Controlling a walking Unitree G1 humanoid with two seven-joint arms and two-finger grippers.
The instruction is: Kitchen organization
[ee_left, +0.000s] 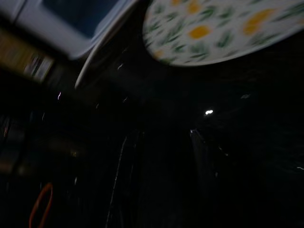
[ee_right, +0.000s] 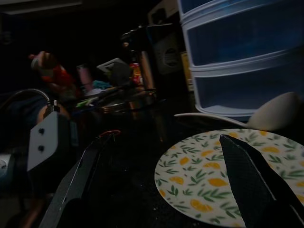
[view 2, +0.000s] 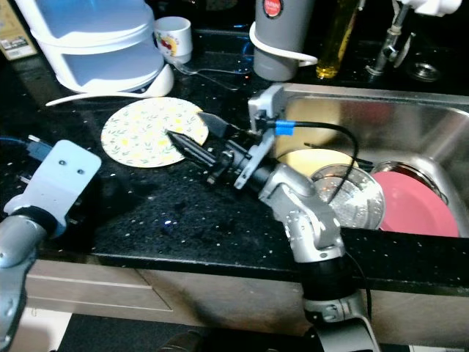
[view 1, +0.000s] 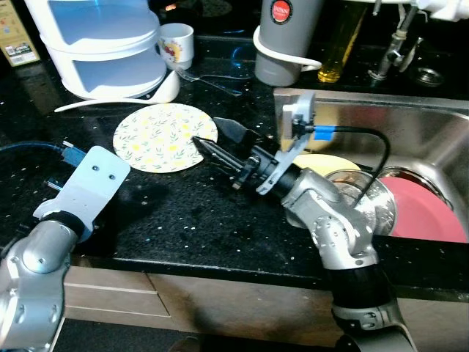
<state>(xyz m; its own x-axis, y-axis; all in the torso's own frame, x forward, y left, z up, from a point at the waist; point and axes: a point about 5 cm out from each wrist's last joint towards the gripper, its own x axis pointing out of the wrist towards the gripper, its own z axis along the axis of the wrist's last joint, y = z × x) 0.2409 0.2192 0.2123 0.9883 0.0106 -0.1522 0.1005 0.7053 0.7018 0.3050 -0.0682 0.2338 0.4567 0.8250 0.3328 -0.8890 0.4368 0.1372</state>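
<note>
A round floral plate lies flat on the black speckled worktop, just in front of a white stacked drawer unit and a white spoon. The right gripper reaches across from the sink side, its jaws apart, one finger over the plate's near edge and the other beside it. The left gripper hovers low over the dark worktop near the plate; whether its jaws are apart or together I cannot tell. A pink plate and a steel lid sit in the sink. A mug stands beside the drawer unit.
</note>
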